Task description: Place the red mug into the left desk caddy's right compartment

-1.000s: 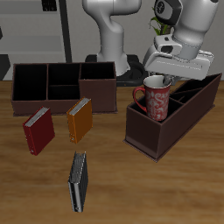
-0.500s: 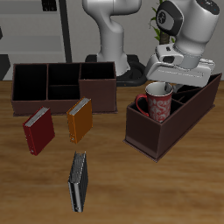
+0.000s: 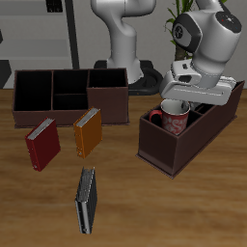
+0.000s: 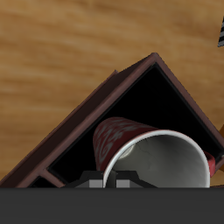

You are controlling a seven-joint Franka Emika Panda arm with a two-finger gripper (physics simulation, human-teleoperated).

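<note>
Now the red mug (image 3: 175, 119) sits low inside the front compartment (image 4: 149, 101) of the right desk caddy (image 3: 166, 151), upright, rim near wall height, dark room around it. Glossy red, white-patterned, grey-white inside; no writing readable. Above it the gripper (image 3: 174, 100) hangs over the rim; whether its fingers pinch cannot be told.

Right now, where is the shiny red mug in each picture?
Exterior view: the glossy red ceramic mug sits low inside the diagonal dark brown caddy, under the gripper.
Wrist view: the mug leans inside the same box, grey-white inside showing.
Shared landmark: the caddy's brown corner wall.
</note>
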